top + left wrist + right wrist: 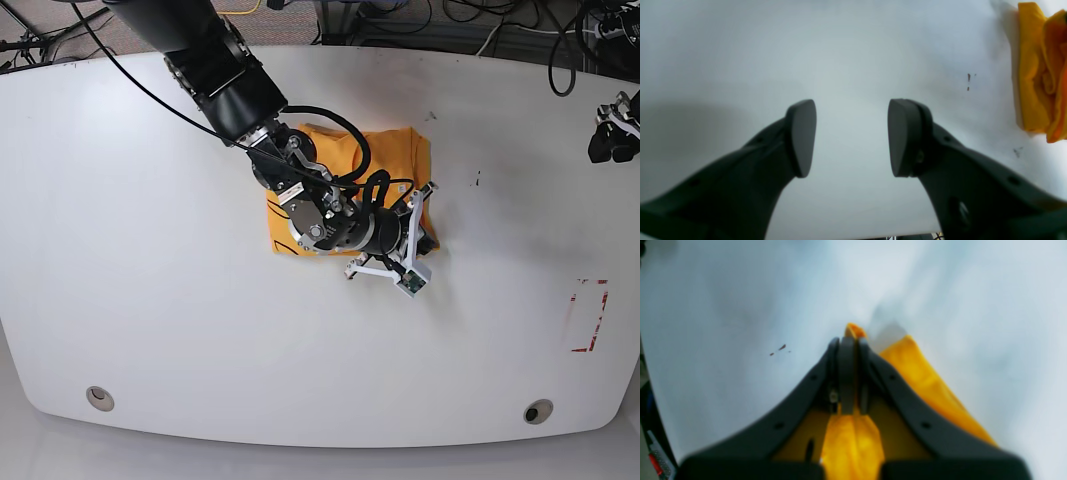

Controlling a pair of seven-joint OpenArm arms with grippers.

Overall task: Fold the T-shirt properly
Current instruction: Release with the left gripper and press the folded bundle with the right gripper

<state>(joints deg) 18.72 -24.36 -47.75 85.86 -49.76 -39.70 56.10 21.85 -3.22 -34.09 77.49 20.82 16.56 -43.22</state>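
The orange-yellow T-shirt (395, 160) lies bunched and partly folded in the middle of the white table (150, 250). My right gripper (428, 235) sits at the shirt's right edge, its arm covering much of the cloth. In the right wrist view the right gripper (848, 340) is shut on a fold of the T-shirt (930, 383), with a bit of cloth poking out past the tips. My left gripper (851, 136) hangs open over bare table, nothing between its fingers, and the T-shirt (1033, 73) shows at that view's right edge. In the base view the left gripper (610, 143) is at the far right edge.
A red-marked rectangle (588, 315) is on the table at the right. Two round holes (98, 397) (537, 411) sit near the front edge. Small dark specks (968, 81) mark the table beside the shirt. Cables (480, 25) run behind the table.
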